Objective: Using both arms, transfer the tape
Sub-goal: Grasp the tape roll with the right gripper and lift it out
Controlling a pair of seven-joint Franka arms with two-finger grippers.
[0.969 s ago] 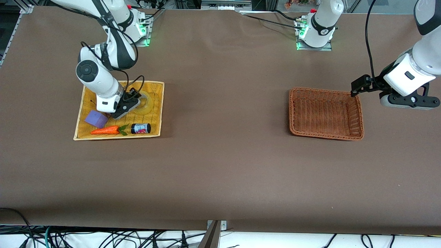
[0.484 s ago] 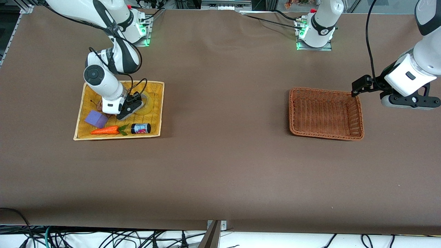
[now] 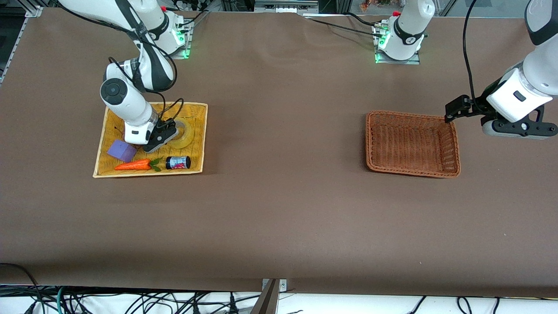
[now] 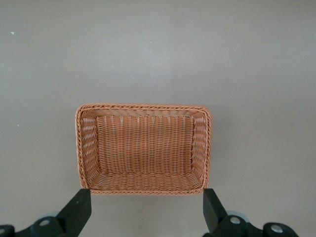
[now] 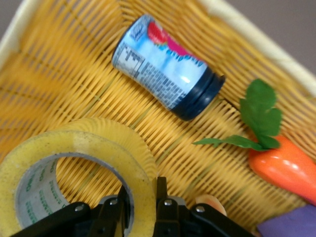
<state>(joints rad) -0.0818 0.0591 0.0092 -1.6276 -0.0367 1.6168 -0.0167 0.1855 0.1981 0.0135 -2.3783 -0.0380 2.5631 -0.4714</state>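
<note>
Right gripper (image 5: 140, 205) clamped on the wall of the tape (image 5: 74, 170) in the yellow tray (image 3: 196, 148), not yet lifted, jar (image 5: 168, 74) and carrot (image 5: 284, 160) beside it; left gripper (image 4: 143, 210) waits, fingers apart, tips in view, near the brown basket (image 4: 143, 190).

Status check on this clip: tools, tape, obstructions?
Right tool shut on the tape's wall, in the yellow tray. Left tool open, waiting above the brown basket. Jar and carrot beside the tape.
</note>
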